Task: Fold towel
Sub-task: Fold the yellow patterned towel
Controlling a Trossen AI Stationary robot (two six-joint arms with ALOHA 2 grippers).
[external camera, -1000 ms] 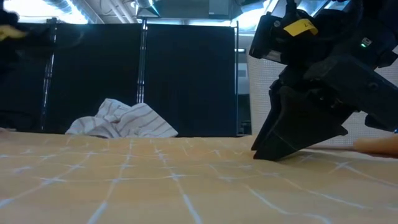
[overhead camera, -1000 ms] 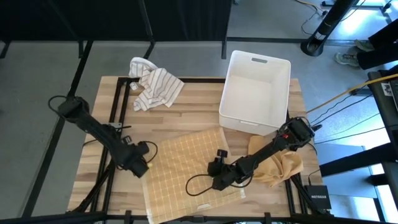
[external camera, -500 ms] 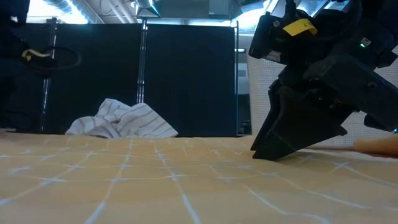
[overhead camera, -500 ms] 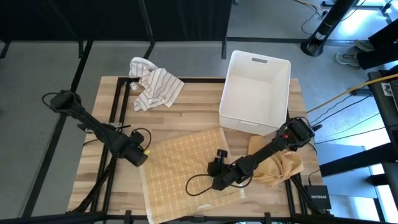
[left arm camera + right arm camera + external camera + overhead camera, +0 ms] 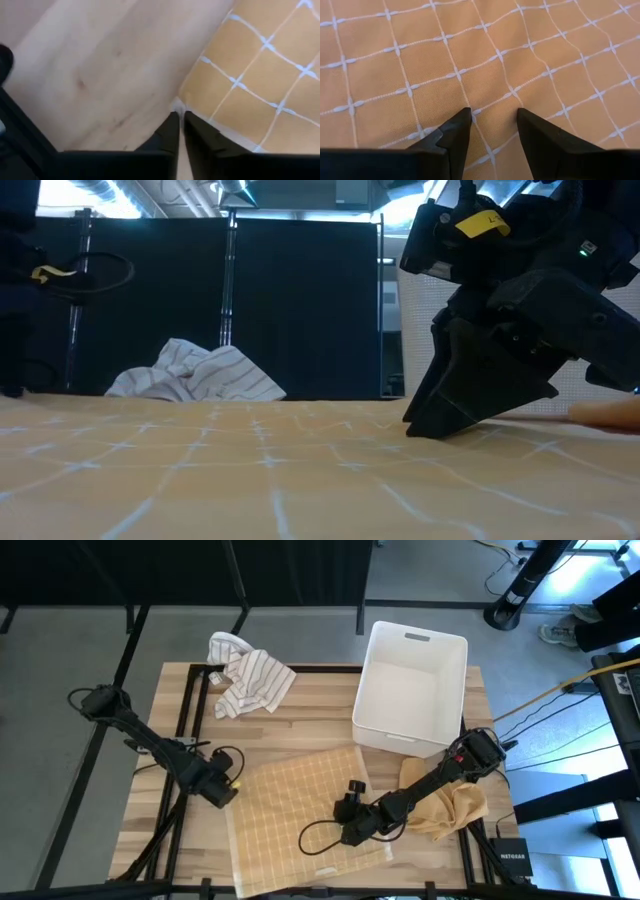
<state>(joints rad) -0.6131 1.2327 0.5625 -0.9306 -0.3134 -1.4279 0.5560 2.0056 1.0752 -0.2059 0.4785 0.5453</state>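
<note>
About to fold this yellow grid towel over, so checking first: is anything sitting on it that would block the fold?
Yes. The right gripper rests open on the yellow grid towel, pinning its middle. The left gripper is shut on the towel's edge. Nothing else visible lies on it.

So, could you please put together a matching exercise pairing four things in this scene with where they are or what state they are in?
Things:
1. left gripper
2. right gripper
3. striped cloth
4. white bin

Places or states:
A. crumpled at the far left corner of the table
B. fingers apart, resting on the middle of the yellow checked towel
C. standing at the far right of the table
D. shut at the left edge of the yellow checked towel

Pairs: 1-D, 2-B, 3-A, 4-C
</note>
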